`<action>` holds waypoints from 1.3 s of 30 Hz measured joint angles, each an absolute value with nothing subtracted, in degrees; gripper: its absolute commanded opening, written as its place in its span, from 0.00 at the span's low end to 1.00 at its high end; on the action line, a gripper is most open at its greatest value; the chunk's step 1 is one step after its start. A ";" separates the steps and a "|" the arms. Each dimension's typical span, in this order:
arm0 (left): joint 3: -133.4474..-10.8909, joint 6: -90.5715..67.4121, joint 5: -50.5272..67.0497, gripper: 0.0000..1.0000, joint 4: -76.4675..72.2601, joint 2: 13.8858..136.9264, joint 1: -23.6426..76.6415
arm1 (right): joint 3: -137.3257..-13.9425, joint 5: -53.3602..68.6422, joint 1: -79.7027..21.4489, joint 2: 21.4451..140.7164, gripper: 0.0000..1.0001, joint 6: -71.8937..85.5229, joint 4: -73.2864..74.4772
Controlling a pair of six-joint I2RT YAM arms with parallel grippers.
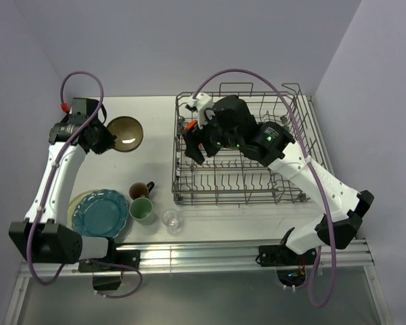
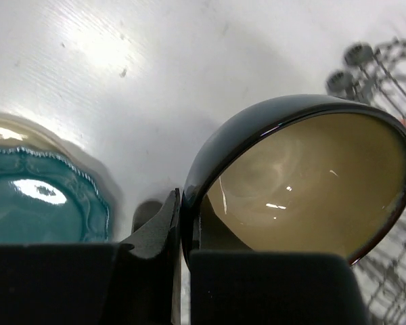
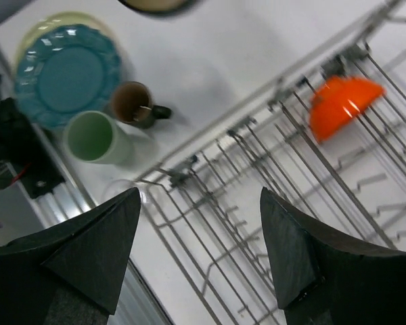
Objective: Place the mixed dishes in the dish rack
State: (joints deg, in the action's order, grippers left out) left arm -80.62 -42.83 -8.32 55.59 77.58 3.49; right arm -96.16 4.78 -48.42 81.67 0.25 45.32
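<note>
The dark bowl (image 2: 311,183) is gripped at its rim, which is pinched between the closed fingers (image 2: 155,237) of the left gripper (image 2: 187,223). One finger lies on the dark outer wall and the other on the cream inside. The near part of the bowl is cut off by the finger pads. The bowl is lifted off the table. From above, the bowl (image 1: 125,133) is seen just beside the left gripper (image 1: 103,139), on the side towards the dish rack (image 1: 230,200) and well apart from it.

To the other side of the left fingers, the teal scalloped plate (image 2: 34,203) is half cut off by the frame. Only a sliver of the cream plate (image 2: 7,132) under it is shown.

The right gripper (image 3: 199,203) is held open over the rack (image 3: 247,122), with nothing between its jaws. Beyond its right finger the orange bowl (image 3: 342,105) stands on edge among the tines. From above it is mostly hidden by the arm, and only an orange scrap (image 1: 188,126) is seen.

Beyond the left finger, outside the rack, the dark brown mug (image 3: 132,105) and the pale green mug (image 3: 95,139) stand close together. The small clear glass (image 3: 125,193) is faint and partly covered by that fingertip.
</note>
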 measured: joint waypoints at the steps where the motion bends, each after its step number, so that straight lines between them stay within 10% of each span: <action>1: -80.62 -42.78 -7.75 0.00 56.27 76.05 3.79 | -97.62 5.96 -49.36 82.35 0.77 -0.80 45.50; 39: -72.99 -49.32 4.23 0.00 70.13 61.65 23.14 | -103.42 2.42 -73.10 101.54 0.70 -14.37 46.68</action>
State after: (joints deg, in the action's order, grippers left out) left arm -72.99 -49.32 4.23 70.13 61.65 23.14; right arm -103.42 2.42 -73.10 101.54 -14.37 46.68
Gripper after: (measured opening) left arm 0.072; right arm 0.734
